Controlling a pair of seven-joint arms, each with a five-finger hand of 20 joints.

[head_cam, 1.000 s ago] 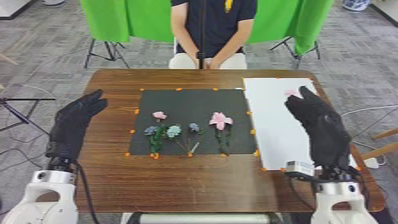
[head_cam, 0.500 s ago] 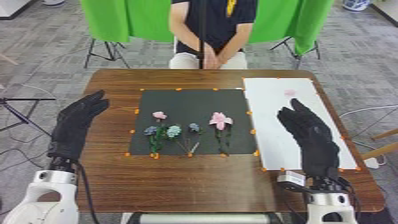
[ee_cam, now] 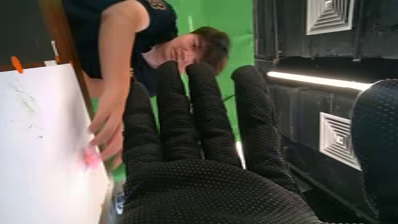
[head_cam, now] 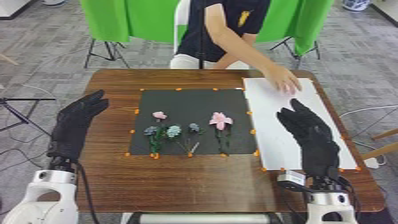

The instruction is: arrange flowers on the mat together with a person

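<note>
My right hand (head_cam: 313,140) is spread, empty. Leftward, flowers (head_cam: 173,130) already lie on the mat (head_cam: 182,102); past my fingertips, a person's hand (head_cam: 281,79) touches a pink flower (ee_cam: 91,157) on the paper (head_cam: 272,135), probably left to place.

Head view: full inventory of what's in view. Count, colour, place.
table: one, brown, centre
mat: one, dark, on table
sheet: one, white, right of mat
pink flowers: two, on mat
bluish flowers: three, mat's left half and middle
loose pink flower: one, sheet's far end
markers: several, orange, mat and sheet edges
backdrop: one, green, behind table
stands: several, black, beyond and left of table
floor: one, grey
left hand: one, black, left of mat
right hand: one, black, over sheet
person's hand: one, at loose pink flower
</note>
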